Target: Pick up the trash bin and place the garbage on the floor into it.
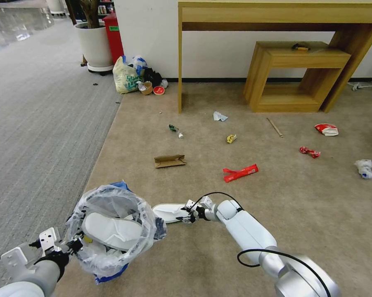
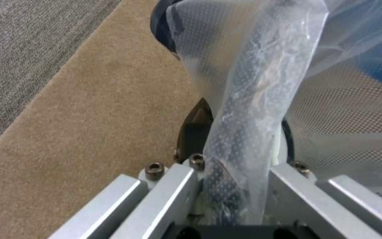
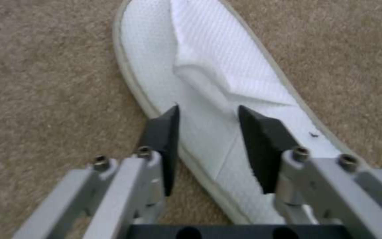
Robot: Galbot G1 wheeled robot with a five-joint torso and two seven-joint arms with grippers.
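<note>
From the head camera, the left gripper [image 1: 72,246] holds the trash bin [image 1: 111,231] by its bagged rim, low at the robot's left above the beige carpet [image 1: 194,255]. One white slipper [image 1: 111,232] already lies inside the bin. The right gripper [image 1: 188,213] reaches to the second slipper [image 1: 169,212], which lies on the carpet just beside the bin. Farther out lie a cardboard piece [image 1: 169,160], a red wrapper [image 1: 240,173], a wooden stick [image 1: 274,127] and a crumpled tissue [image 1: 364,168].

In the left wrist view, the left gripper's fingers are closed tight on the bin's rim [image 2: 244,132], with the clear plastic liner [image 2: 262,66] bunched between them. The risk here is that mostly film is pinched; the bin could sag or slip as weight is added.

In the right wrist view, the right gripper's [image 3: 209,132] dark fingers [image 3: 255,146] stand apart at a moderate gap over the slipper's [image 3: 209,66] sole edge, not yet closed. One pad sits at the rim, so closing may catch only the edge, and the limp slipper could fold or drop short of the bin.
</note>
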